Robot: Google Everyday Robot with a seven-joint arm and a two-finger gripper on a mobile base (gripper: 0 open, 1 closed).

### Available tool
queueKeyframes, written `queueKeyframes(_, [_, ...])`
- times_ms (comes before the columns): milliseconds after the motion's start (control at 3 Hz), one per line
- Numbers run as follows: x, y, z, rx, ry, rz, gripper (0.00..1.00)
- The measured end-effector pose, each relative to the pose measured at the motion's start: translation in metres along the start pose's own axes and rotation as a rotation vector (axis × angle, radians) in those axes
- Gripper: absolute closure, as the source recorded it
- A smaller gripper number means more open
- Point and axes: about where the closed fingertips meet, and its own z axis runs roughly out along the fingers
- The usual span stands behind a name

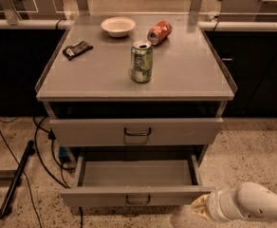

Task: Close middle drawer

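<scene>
Drawers catch the eye first on this grey cabinet. The middle drawer (100, 196) stands pulled well out toward me, its shallow tray open to view and its narrow front low near the floor, with a small dark handle (138, 201) at the centre. Above it the upper drawer (91, 131), with the taller front, sits pushed in.

The end effector (201, 206) is down at the lower right, on the tip of a pale rounded arm (254, 204) that reaches in from the right edge. It lies just at the right end of the middle drawer's front, slightly below it and well to the right of the handle. It is closed, but I cannot tell whether it touches the front, or whether it has hold of anything.

On the bench (186, 80) an upright green can (142, 61) stands near the middle. Behind it are a white bowl (118, 26) and a red can (159, 32) lying on its side, and a dark packet (77, 49) lies off to the left. Black cables (41, 151) trail over the speckled floor on the left.
</scene>
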Motion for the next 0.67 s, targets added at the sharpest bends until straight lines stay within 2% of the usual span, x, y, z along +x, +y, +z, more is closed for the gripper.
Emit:
queueKeyframes(333, [0.002,0.000,0.001,0.018,-0.002,-0.005,1.00])
queueKeyframes(667, [0.005,-0.006,0.015,0.073,-0.045,-0.035,1.00])
